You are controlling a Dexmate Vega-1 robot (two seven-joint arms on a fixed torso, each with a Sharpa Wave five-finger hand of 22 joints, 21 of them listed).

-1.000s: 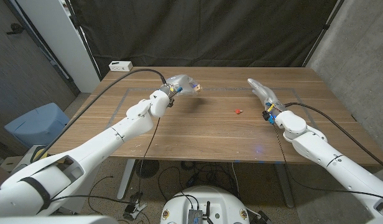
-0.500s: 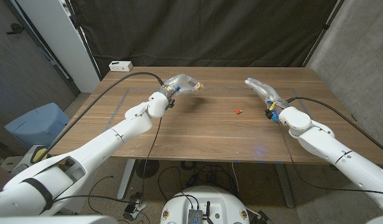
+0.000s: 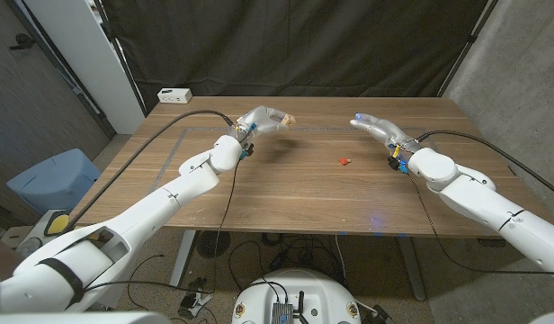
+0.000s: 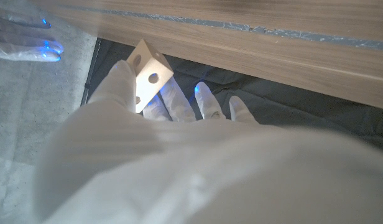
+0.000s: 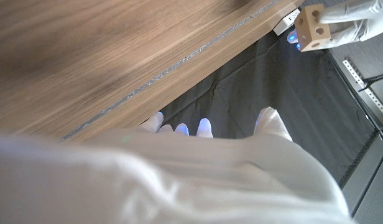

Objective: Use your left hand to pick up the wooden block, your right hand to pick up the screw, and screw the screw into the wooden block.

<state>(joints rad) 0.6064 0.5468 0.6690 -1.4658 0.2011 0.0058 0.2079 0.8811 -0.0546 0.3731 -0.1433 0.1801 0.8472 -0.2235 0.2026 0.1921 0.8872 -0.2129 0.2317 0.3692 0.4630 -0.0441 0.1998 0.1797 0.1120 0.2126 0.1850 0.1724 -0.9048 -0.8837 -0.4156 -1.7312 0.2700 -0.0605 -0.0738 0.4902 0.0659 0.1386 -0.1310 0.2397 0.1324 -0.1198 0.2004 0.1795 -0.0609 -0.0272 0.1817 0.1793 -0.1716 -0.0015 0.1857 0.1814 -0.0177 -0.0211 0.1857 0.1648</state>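
My left hand (image 3: 262,120) hovers above the far left part of the wooden table (image 3: 286,202) and grips the small pale wooden block (image 3: 284,118) at its fingertips. In the left wrist view the wooden block (image 4: 148,72) shows round holes in its faces, pinched at the tip of the left hand (image 4: 154,149). A small red screw (image 3: 344,162) lies on the table right of centre. My right hand (image 3: 376,127) hangs open above the table, beyond and to the right of the screw, fingers stretched out, holding nothing. The right wrist view shows the block (image 5: 313,26) across from the right hand (image 5: 179,174).
A white box (image 3: 174,94) sits at the table's far left corner. A blue bin (image 3: 50,180) stands on the floor to the left. A dark curtain hangs behind the table. A taped line (image 3: 331,131) runs along the far part of the tabletop.
My right hand has turned a little but barely shifted. The left hand with the block has barely shifted. The screw has not moved.
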